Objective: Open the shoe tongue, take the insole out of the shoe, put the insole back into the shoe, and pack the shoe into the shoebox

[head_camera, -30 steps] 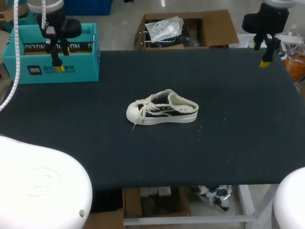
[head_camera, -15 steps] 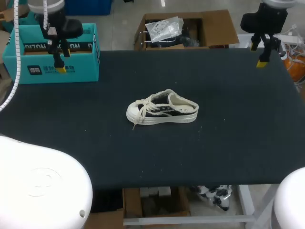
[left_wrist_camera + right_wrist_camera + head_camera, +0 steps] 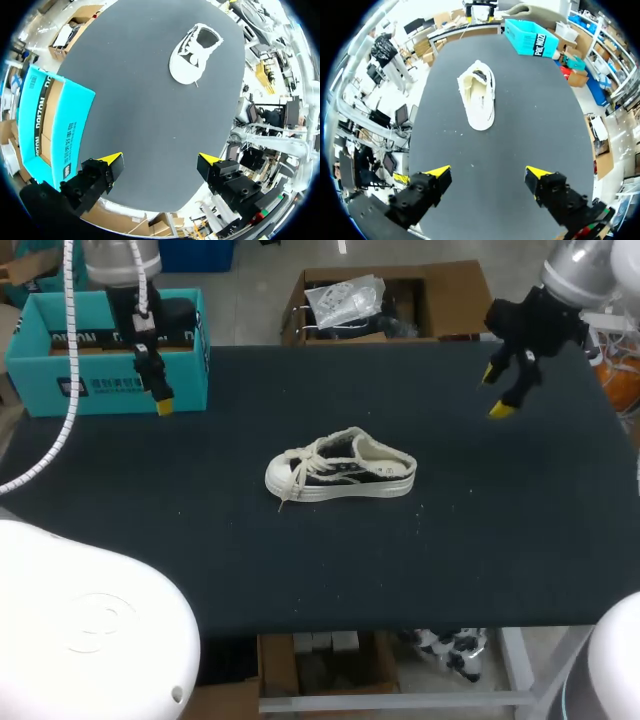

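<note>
Dark tabletop [image 3: 500, 540] spreads around a white shoe [image 3: 340, 468]. The head view shows the shoe's side and loose laces, while the left wrist view looks down into its dark opening. A teal shoebox [image 3: 60, 390] stands well beyond the shoe's toe. The wrist views show the left gripper [image 3: 160, 159] and right gripper [image 3: 487, 172] spread wide, holding nothing, well apart from the shoe.

White shoe [image 3: 479, 100] on black table [image 3: 540, 125], well ahead of wide-open right gripper [image 3: 487, 175], teal shoebox [image 3: 532, 37] beyond
</note>
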`<state>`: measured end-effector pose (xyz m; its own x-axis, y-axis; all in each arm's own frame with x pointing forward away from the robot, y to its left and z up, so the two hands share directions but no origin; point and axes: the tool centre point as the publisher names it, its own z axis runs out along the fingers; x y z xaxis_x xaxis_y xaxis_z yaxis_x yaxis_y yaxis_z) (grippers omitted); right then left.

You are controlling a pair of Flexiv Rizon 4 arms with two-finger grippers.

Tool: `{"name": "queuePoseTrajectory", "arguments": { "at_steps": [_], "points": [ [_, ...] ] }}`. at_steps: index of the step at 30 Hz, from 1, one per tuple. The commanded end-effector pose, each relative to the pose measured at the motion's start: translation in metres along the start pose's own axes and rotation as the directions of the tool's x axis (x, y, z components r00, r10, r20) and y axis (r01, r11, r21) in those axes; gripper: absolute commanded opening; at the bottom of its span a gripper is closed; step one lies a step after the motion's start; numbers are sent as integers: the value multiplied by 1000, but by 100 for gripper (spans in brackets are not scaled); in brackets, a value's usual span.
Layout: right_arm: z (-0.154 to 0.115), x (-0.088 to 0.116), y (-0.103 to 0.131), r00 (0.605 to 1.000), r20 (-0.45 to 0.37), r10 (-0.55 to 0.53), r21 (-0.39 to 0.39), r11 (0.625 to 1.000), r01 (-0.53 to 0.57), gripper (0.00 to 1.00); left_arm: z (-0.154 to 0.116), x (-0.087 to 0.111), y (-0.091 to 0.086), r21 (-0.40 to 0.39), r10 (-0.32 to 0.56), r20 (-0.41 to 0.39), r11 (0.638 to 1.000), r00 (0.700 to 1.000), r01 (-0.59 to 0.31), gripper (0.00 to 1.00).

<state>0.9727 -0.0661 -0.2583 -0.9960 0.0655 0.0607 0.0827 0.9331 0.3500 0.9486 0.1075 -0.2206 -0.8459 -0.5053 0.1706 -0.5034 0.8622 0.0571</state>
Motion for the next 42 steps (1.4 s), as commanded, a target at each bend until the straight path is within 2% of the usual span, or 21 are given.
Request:
{"name": "queuePoseTrajectory", "arguments": {
  "at_steps": [1, 4, 6, 22, 25, 28, 30, 31, 34, 36, 37, 39, 40, 41, 42],
  "points": [
    [32, 11, 7, 999, 50, 21, -56, 998, -18, 100, 7, 2, 1, 59, -290, -133, 952, 948, 300, 100],
    [50, 14, 19, 998, 23, 51, -98, 994, -49, 100, 15, 8, -4, 55, -365, -128, 926, 922, 374, 100],
    [58, 16, 26, 998, 17, 68, -130, 989, -65, 100, 16, 13, -9, 8, -372, -49, 928, 927, 373, 100],
    [58, 16, 26, 998, 17, 68, -130, 989, -65, 100, 16, 13, -9, 8, -372, -49, 928, 927, 373, 100],
    [58, 16, 26, 998, 17, 68, -130, 989, -65, 100, 15, 31, -19, 40, -434, -77, 898, 898, 437, 100],
    [75, 18, 33, 998, 30, 58, -175, 983, -52, 100, 24, 49, -31, 26, -546, -46, 836, 836, 548, 100],
    [85, 21, 37, 997, 46, 56, -201, 979, -45, 100, 27, 57, -40, 4, -638, -73, 768, 766, 640, 100],
    [89, 23, 39, 997, 58, 43, -217, 976, -30, 100, 30, 60, -45, 11, -692, -70, 719, 718, 694, 100],
    [103, 26, 44, 997, 67, 36, -257, 966, -18, 100, 35, 71, -54, 8, -795, -94, 601, 599, 799, 100],
    [111, 27, 47, 997, 69, 38, -269, 963, -18, 100, 37, 79, -58, 6, -821, -107, 563, 560, 826, 100],
    [115, 27, 49, 997, 70, 32, -280, 960, -11, 100, 37, 81, -60, 18, -844, -114, 525, 524, 851, 100],
    [123, 29, 52, 997, 73, 38, -292, 956, -16, 100, 37, 86, -64, 13, -857, -133, 501, 498, 865, 100],
    [127, 30, 54, 996, 75, 39, -311, 950, -13, 100, 37, 87, -66, 16, -868, -141, 479, 476, 878, 100],
    [130, 30, 54, 996, 75, 38, -315, 949, -13, 100, 37, 89, -68, 22, -872, -141, 471, 469, 882, 100],
    [134, 30, 55, 996, 75, 50, -317, 948, -23, 100, 38, 92, -69, -2, -862, -157, 488, 482, 873, 100]
  ]
}}
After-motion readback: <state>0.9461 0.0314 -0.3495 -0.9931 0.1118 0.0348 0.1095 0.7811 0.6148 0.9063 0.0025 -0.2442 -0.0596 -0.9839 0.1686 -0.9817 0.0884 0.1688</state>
